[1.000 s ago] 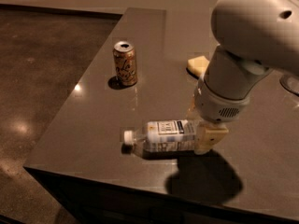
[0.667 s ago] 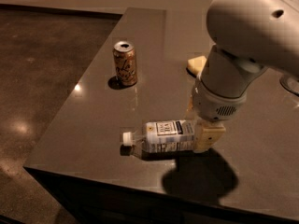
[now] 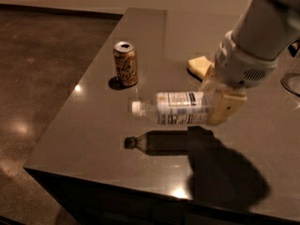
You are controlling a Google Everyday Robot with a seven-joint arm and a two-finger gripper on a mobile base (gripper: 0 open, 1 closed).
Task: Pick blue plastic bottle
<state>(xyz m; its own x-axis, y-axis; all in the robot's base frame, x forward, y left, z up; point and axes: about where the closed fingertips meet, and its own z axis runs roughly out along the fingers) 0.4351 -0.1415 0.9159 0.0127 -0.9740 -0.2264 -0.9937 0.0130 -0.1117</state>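
Note:
The blue plastic bottle (image 3: pixel 173 108) is clear with a white cap and a pale label. It hangs level in the air above the dark table (image 3: pixel 93 139), cap pointing left, and its shadow lies on the table below it. My gripper (image 3: pixel 216 102) is shut on the bottle's base end at the right, its tan fingers (image 3: pixel 227 108) on either side of it. The white arm rises to the upper right.
A tan-orange drink can (image 3: pixel 125 63) stands upright at the back left of the table. A pale yellow sponge-like object (image 3: pixel 199 66) lies behind the gripper. The table's left and front edges drop to a dark floor (image 3: pixel 37 78).
The bottle lay on the table with the gripper at its base end. Now the gripper has lifted it clear of the surface and its shadow has parted from it.

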